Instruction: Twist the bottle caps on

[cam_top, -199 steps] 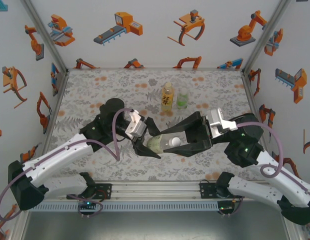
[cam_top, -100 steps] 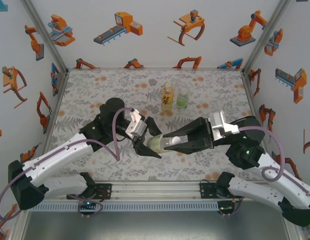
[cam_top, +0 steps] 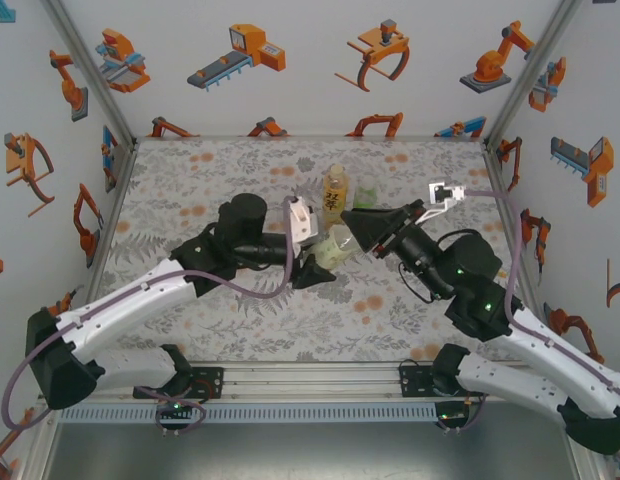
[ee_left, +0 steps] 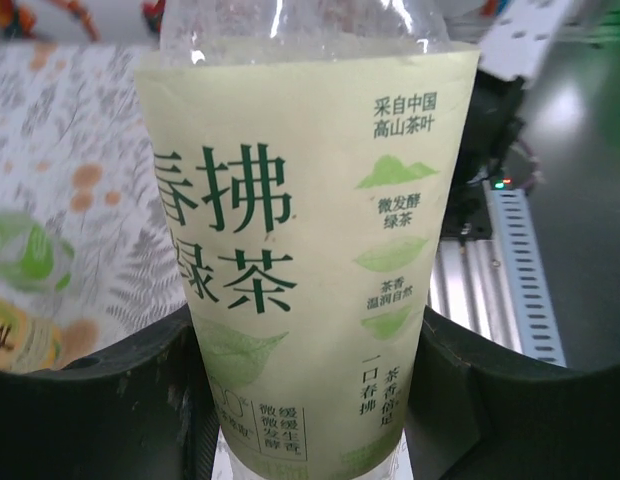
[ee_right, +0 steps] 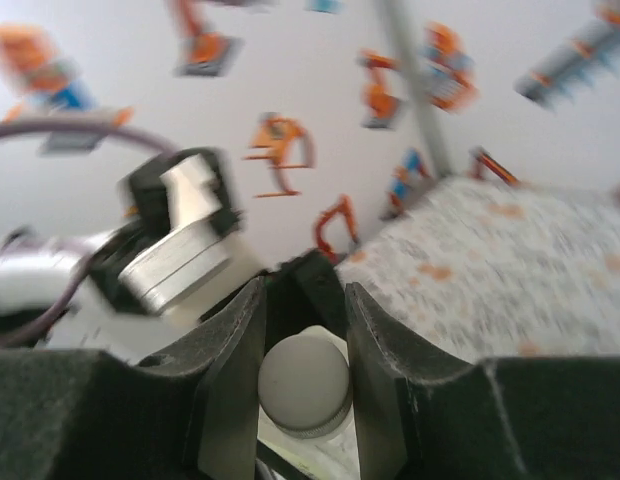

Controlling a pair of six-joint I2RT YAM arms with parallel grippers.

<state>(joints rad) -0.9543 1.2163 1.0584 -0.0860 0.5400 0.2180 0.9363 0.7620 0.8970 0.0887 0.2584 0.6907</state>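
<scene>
- Clamping the bottle [ee_left: 310,250] by its labelled body, the left gripper [cam_top: 323,260] presses a finger against each side. It holds the bottle tilted over the middle of the table [cam_top: 190,180], neck toward the right arm.
- At the bottle's mouth, the right gripper [ee_right: 302,335] pinches the white cap [ee_right: 304,385] between its fingers. Whether the thread has caught, I cannot tell.
- To do this step well, the cap should turn about the neck's own axis with a light push inward. The left grip must be firm, since the smooth label could slip round in the fingers.
- Just behind the two grippers stand the yellow-orange bottle [cam_top: 334,192] and the green-labelled bottle [cam_top: 366,195]. A wide swing of the right wrist could knock them.
- Open room lies on the left of the table, and the back wall [cam_top: 310,90] is well apart.
</scene>
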